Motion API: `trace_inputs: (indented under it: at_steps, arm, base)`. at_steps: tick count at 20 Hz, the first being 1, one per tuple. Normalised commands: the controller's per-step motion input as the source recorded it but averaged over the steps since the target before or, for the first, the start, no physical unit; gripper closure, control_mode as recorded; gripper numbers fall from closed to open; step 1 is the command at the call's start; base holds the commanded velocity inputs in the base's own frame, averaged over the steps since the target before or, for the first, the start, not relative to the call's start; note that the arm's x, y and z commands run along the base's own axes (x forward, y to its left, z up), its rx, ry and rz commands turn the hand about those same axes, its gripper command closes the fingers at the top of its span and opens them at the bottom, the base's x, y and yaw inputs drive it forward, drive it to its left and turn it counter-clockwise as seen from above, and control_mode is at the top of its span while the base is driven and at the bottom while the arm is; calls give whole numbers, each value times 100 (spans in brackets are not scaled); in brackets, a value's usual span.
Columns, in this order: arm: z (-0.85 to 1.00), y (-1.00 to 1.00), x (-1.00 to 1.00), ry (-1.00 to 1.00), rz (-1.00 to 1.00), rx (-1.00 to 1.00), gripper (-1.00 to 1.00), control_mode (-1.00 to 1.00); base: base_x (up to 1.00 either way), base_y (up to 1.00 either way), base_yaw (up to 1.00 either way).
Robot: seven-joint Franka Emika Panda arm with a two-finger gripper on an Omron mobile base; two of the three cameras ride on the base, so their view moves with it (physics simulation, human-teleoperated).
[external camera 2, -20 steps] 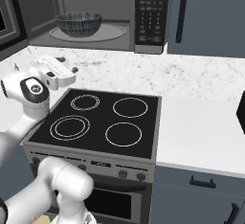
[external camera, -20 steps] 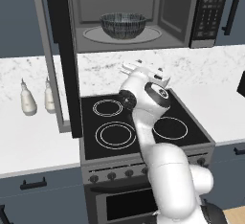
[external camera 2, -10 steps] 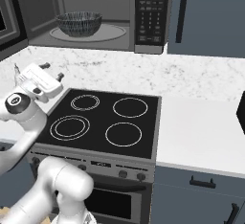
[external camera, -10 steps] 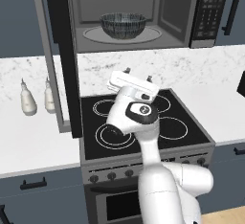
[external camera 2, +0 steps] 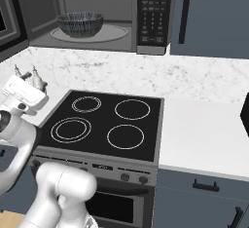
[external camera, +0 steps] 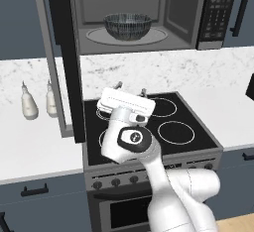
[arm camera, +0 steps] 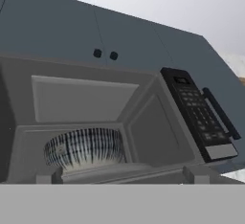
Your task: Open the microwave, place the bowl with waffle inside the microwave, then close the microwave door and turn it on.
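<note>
The bowl [external camera: 127, 26] is seated on the turntable inside the microwave [external camera 2: 97, 12], so placement is judged complete. The gripper [external camera: 130, 87], jaws released and empty, is held over the stove [external camera 2: 104, 124]. Next, the microwave door [external camera: 64, 57], swung open at the left, must be pushed shut.
</note>
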Motion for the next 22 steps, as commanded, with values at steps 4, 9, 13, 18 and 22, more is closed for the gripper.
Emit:
trace_inputs:
  at_steps: [4, 9, 13, 18, 22]
  arm:
    - [6, 94, -39, 0, -3, -4, -100, -100]
    - [0, 14, -2, 1, -1, -1, -100, -100]
    - [0, 35, -17, 1, 0, 0, -100, -100]
    - [0, 49, -2, 1, 0, 0, -100, -100]
    - [2, 43, 0, 0, 0, 0, -100, -100]
  base:
    - [0, 0, 0]
    - [0, 0, 0]
    - [0, 0, 0]
    - [0, 0, 0]
    - [0, 0, 0]
